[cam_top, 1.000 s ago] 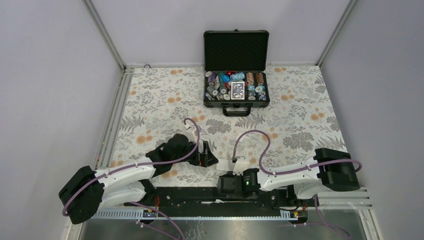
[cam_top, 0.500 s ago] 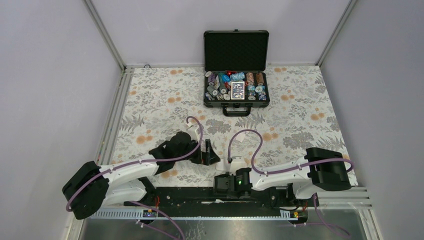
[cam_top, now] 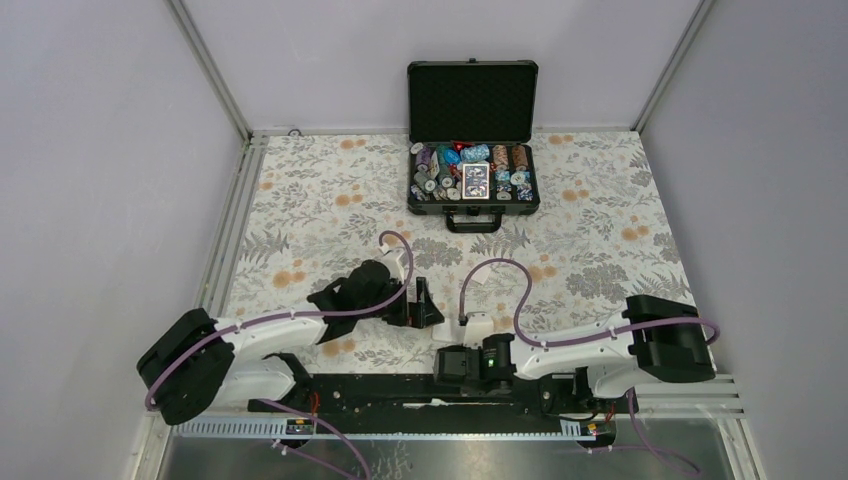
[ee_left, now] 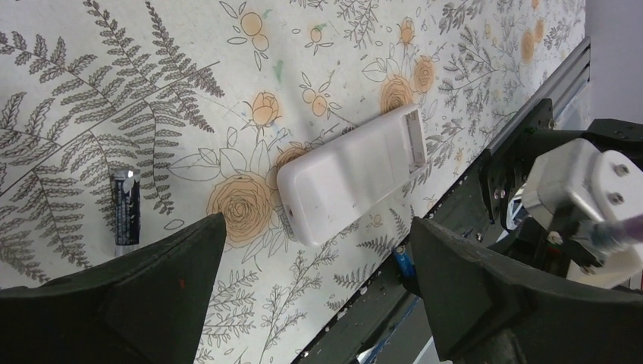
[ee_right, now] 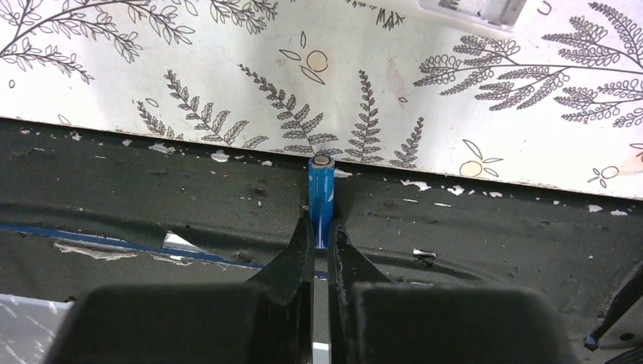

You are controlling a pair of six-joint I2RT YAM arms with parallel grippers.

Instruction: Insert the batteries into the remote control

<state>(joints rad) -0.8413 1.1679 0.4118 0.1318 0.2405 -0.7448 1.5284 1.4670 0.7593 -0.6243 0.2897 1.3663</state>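
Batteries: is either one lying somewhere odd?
Yes. The blue battery sits off the floral mat, on the scuffed black base plate at the near edge, pinched by the right end effector. The dark battery lies on the mat near the remote control.

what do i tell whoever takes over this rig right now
The left gripper is open, hovering over the remote control.
The right gripper is shut on the blue battery, low over the black base plate at the edge of the floral cloth.
The remote control lies on the cloth, white back up; the dark battery lies loose beside it.
Done: blue battery gripped.
Left: load both batteries.
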